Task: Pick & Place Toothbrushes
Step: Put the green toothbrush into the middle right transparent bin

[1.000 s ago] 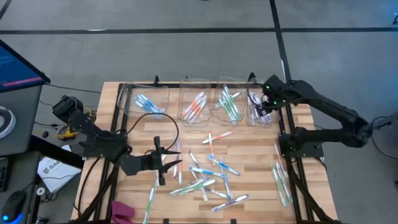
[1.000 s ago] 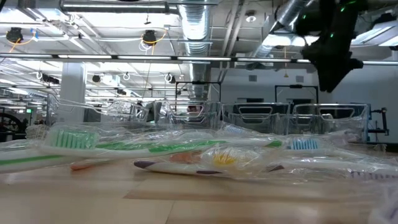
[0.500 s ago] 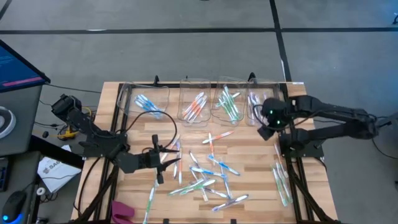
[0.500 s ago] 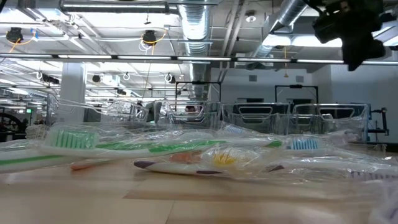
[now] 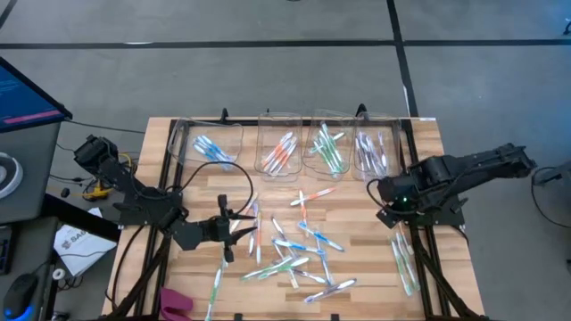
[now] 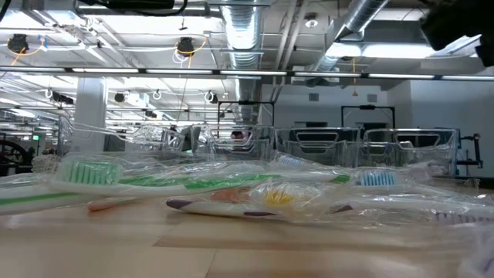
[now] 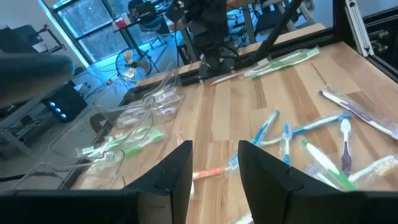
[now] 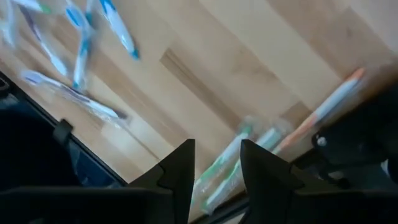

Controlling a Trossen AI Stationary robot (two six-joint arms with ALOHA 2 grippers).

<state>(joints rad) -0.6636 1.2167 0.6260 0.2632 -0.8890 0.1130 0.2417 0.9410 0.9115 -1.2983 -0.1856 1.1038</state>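
Over the counter (image 5: 196, 192), seen from above: four clear bins (image 5: 268, 117) stand in a row along the far edge, each holding toothbrushes of one accent: blue, orange, green, purple. The loose toothbrushes (image 5: 294, 263) lie scattered mid-counter. They overlap, so no exact count is possible, but there are well over a dozen. A further few lie wrapped at the right edge (image 5: 403, 259) and one lies alone near the left front (image 5: 217, 285). The left pincer (image 5: 239, 234) hovers at the left border of the scatter, fingers spread. The right pincer (image 5: 385, 210) hovers well above the counter near the right edge, in front of the purple bin, its fingers hard to make out here. A pink item (image 5: 176, 303) is cut off at the near edge.

Low view: wrapped toothbrushes (image 6: 193, 181) fill the foreground, with one green and one blue head legible. Wrapper glare obscures some of the rest. A dark arm part (image 6: 455, 27) is cut off at the upper corner.

Left wrist view: the left pincer (image 7: 214, 149) is released and empty, above the counter. Toothbrushes (image 7: 283, 140) lie ahead of it and the bins (image 7: 143, 118) are blurred to one side.

Right wrist view: the right pincer (image 8: 214, 149) is released, nothing between its fingers. The toothbrushes (image 8: 81, 50) below are smeared and uncountable.
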